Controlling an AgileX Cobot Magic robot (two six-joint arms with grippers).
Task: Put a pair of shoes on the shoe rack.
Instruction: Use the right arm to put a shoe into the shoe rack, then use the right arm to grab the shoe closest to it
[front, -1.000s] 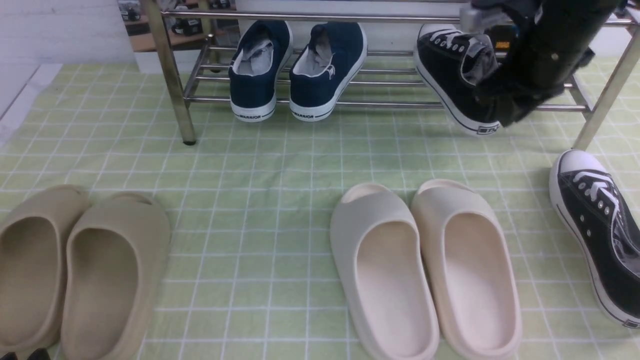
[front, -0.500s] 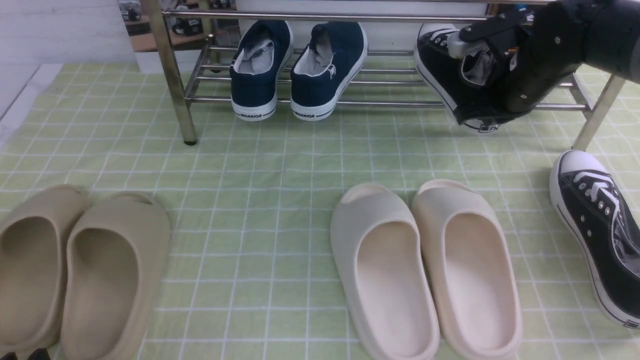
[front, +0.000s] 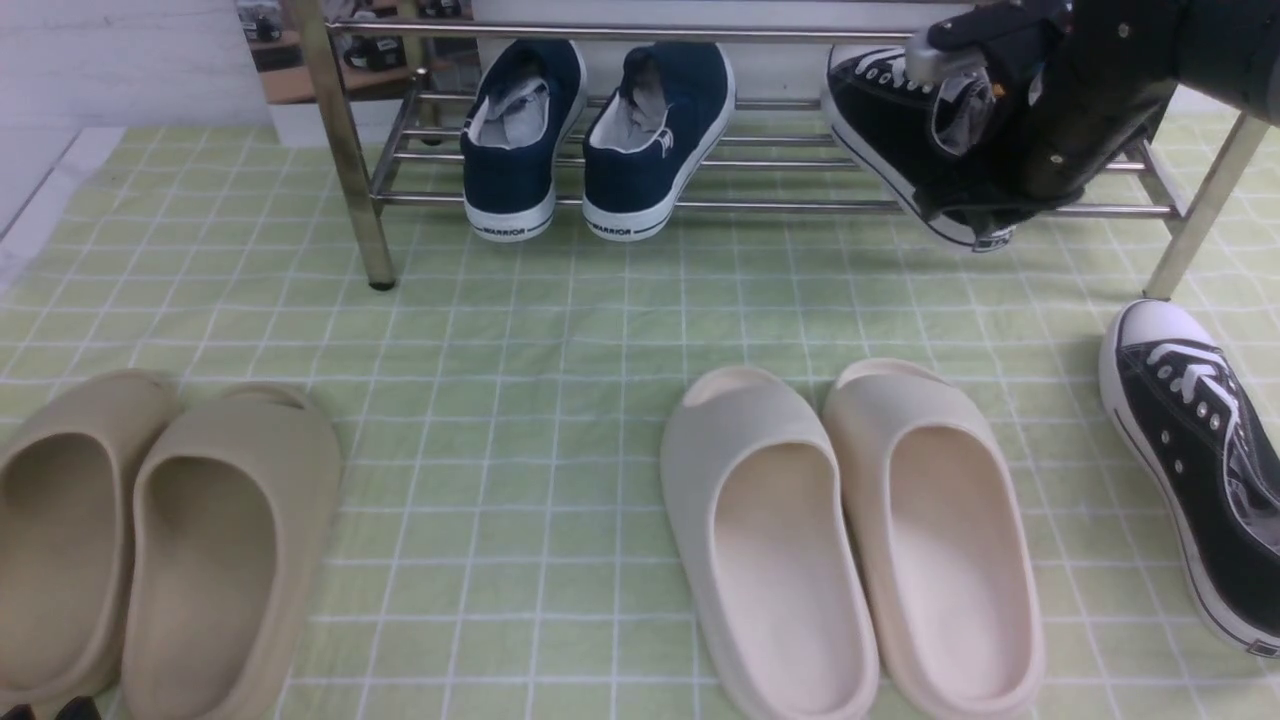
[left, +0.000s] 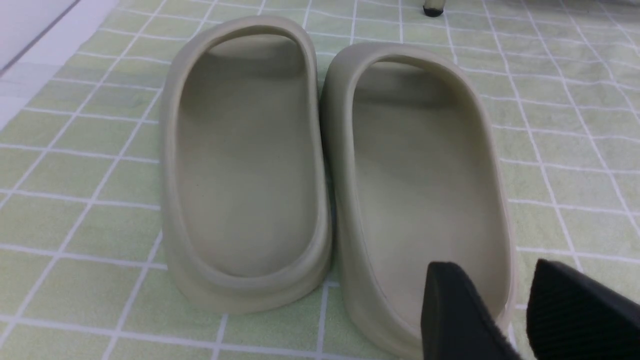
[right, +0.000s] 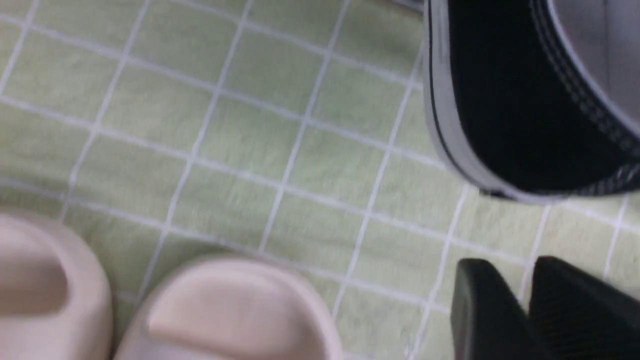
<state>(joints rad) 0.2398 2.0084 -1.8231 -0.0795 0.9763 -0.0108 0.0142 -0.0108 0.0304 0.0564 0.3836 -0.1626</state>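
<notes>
One black canvas sneaker (front: 880, 130) with white laces lies on the right part of the chrome shoe rack (front: 780, 208). It is angled, and its heel overhangs the front rail. My right arm hangs over its heel. In the right wrist view the right gripper (right: 507, 265) is empty, with only a narrow slit between its fingers. It hovers over the mat, apart from the sneaker's heel (right: 510, 125). The second black sneaker (front: 1200, 470) lies on the mat at the right edge. My left gripper (left: 492, 267) hangs slightly open and empty over a tan slide (left: 425, 175).
Two navy WARRIOR slip-ons (front: 580, 150) sit on the rack's left half. Cream slides (front: 850, 530) lie mid-mat, in front of the rack, and tan slides (front: 150, 540) lie at the near left. The rack's right leg (front: 1195, 210) stands just beyond the floor sneaker's toe.
The sneaker on the rack has turned and shifted, its heel moving right and slightly up. My right arm has shifted but is still over it.
</notes>
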